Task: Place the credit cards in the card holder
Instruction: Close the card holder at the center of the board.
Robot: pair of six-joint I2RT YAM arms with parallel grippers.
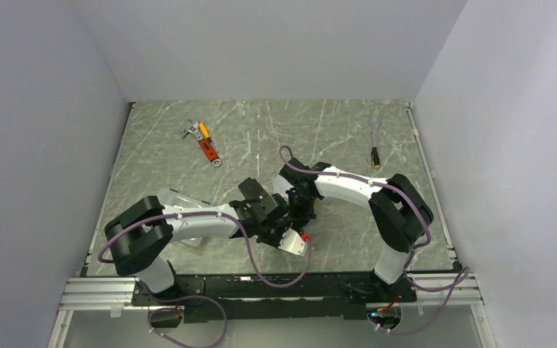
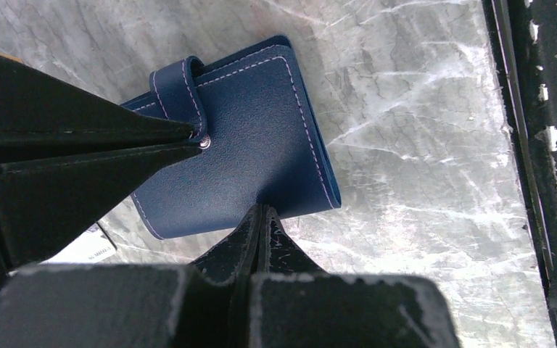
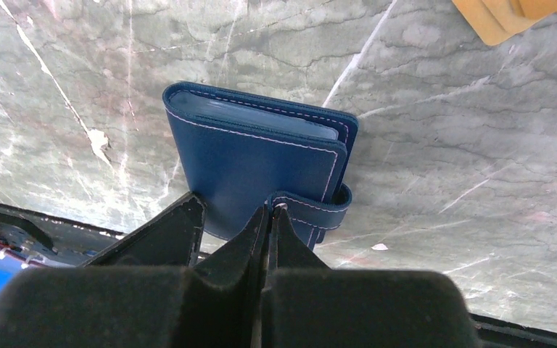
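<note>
The card holder (image 2: 246, 145) is a navy-blue wallet lying folded shut on the marble table, with its snap tab (image 2: 181, 87) wrapped over the edge. My left gripper (image 2: 263, 209) is shut, its tips touching the wallet's near edge. My right gripper (image 3: 270, 209) is also shut, its tips at the snap end of the tab (image 3: 312, 210). Greyish inner pockets (image 3: 254, 116) show along the card holder's (image 3: 254, 167) far side. A silver-white card (image 1: 294, 244) lies beside the two grippers. Tan-orange flat pieces (image 3: 500, 14) lie at the corner of the right wrist view; I cannot tell whether they are cards. No black card shows.
An orange-handled tool (image 1: 204, 141) lies at the back left and a wrench (image 1: 375, 141) at the back right. A pale clear box (image 1: 178, 199) sits by the left arm. The black rail (image 2: 544, 145) of the table's near edge runs close to the wallet.
</note>
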